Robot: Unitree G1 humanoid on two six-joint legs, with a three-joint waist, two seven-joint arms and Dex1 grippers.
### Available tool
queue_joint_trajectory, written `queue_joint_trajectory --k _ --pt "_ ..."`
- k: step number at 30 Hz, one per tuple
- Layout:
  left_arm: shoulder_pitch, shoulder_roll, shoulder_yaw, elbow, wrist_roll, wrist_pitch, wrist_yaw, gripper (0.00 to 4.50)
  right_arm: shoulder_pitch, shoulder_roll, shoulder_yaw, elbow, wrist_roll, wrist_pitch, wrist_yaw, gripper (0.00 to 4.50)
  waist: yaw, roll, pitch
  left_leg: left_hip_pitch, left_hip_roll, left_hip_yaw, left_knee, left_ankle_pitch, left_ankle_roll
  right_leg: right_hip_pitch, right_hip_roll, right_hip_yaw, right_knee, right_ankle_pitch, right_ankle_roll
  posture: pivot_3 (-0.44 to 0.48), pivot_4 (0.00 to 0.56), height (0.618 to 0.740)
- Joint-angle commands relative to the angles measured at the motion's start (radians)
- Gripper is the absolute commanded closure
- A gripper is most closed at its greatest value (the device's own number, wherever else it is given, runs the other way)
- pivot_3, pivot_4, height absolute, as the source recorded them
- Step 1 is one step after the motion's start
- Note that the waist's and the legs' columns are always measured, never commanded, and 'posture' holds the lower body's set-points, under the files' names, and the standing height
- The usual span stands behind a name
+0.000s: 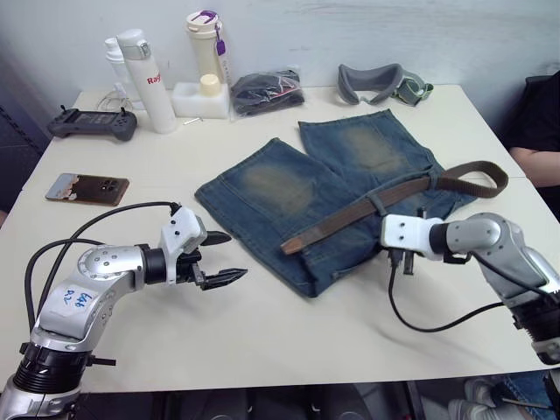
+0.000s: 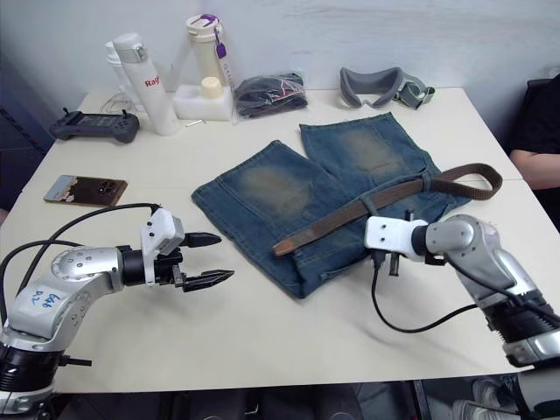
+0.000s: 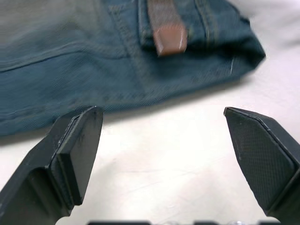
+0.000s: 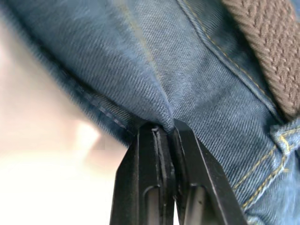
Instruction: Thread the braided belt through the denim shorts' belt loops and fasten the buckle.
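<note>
The faded blue denim shorts (image 1: 324,188) lie mid-table, the dark brown braided belt (image 1: 385,197) running along the waistband, its reddish leather tip (image 3: 169,39) at the left; the right gripper (image 4: 165,129) pinches a denim fold; the left gripper (image 1: 220,256) hovers wide apart, near-left; threading seems underway; next, grasp that tip.
</note>
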Motion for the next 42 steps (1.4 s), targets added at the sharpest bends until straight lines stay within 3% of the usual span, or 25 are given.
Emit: queue_joint_trajectory --k 1,7,10,15,17,20,24,30,34,42 --pt "-0.003 -0.005 0.002 -0.037 0.006 -0.018 0.006 0.00 -0.042 -0.040 -0.032 0.134 -0.062 -0.087 -0.015 4.45 0.000 0.000 0.000 0.000 0.000 0.000 0.000 0.000 0.000 0.000 0.000 0.000 0.000 0.000 0.000 0.000 0.150 0.735" --pt "-0.009 -0.010 -0.011 -0.038 0.014 -0.023 0.012 0.00 -0.083 -0.013 -0.086 0.187 -0.018 -0.102 -0.018 4.45 -0.002 0.000 0.000 0.000 0.000 0.000 0.000 0.000 0.000 0.000 0.000 0.000 0.000 0.000 0.000 0.000 0.150 0.735" --pt "-0.018 -0.014 -0.016 -0.043 0.003 -0.012 0.008 0.00 -0.089 -0.040 -0.138 0.129 0.058 -0.022 0.069 3.42 -0.001 0.000 0.000 0.000 0.000 0.000 0.000 0.000 0.000 0.000 0.000 0.000 0.001 0.000 0.000 0.000 0.150 0.735" --pt "-0.081 -0.012 -0.026 -0.030 -0.017 0.032 -0.004 0.00 -0.166 -0.103 -0.222 0.079 0.140 0.150 0.167 0.85 -0.002 0.001 0.001 0.000 0.001 0.001 0.000 0.000 0.000 -0.001 0.001 0.000 0.001 0.000 0.000 0.000 0.150 0.735" --pt "-0.112 -0.021 -0.022 -0.020 -0.028 0.048 0.002 0.00 -0.198 -0.083 -0.259 0.039 0.206 0.264 0.183 0.04 -0.002 0.001 0.001 0.000 0.001 0.000 0.000 0.000 -0.001 -0.001 0.001 0.000 0.001 0.000 0.000 0.000 0.150 0.735" --pt "-0.146 -0.045 -0.004 -0.021 -0.055 0.079 0.018 0.00 -0.205 0.053 -0.354 -0.072 0.368 0.454 0.108 0.04 -0.009 0.000 0.000 0.000 0.003 0.000 0.000 -0.001 -0.002 -0.001 0.004 0.001 0.001 0.000 -0.001 0.000 0.150 0.735" --pt "-0.154 -0.062 0.009 -0.063 -0.085 0.122 0.045 0.00 -0.079 0.222 -0.453 -0.280 0.590 0.823 -0.017 0.04 -0.004 -0.001 0.000 0.000 0.007 -0.001 0.000 0.000 -0.006 -0.002 0.009 0.002 0.003 -0.001 -0.003 0.000 0.150 0.735" --pt "-0.141 -0.072 0.008 -0.101 -0.096 0.147 0.077 0.00 -0.007 0.401 -0.589 -0.337 0.746 1.223 -0.260 0.04 0.001 -0.001 0.000 -0.001 0.006 -0.002 0.000 0.000 -0.006 -0.002 0.007 0.002 0.005 -0.002 -0.003 0.000 0.150 0.735" --pt "-0.129 -0.075 0.006 -0.119 -0.100 0.183 0.105 0.00 -0.016 0.470 -0.646 -0.306 0.755 1.304 -0.370 0.04 -0.002 -0.001 0.000 0.000 0.006 -0.002 -0.001 0.000 -0.006 -0.002 0.007 0.001 0.005 -0.002 -0.003 0.000 0.150 0.735" --pt "-0.117 -0.057 0.008 -0.131 -0.092 0.195 0.112 0.00 -0.040 0.473 -0.660 -0.212 0.758 1.349 -0.435 0.04 -0.004 -0.001 0.000 0.000 0.006 -0.001 -0.002 0.000 -0.006 -0.003 0.008 0.002 0.004 -0.002 -0.004 0.000 0.150 0.735"
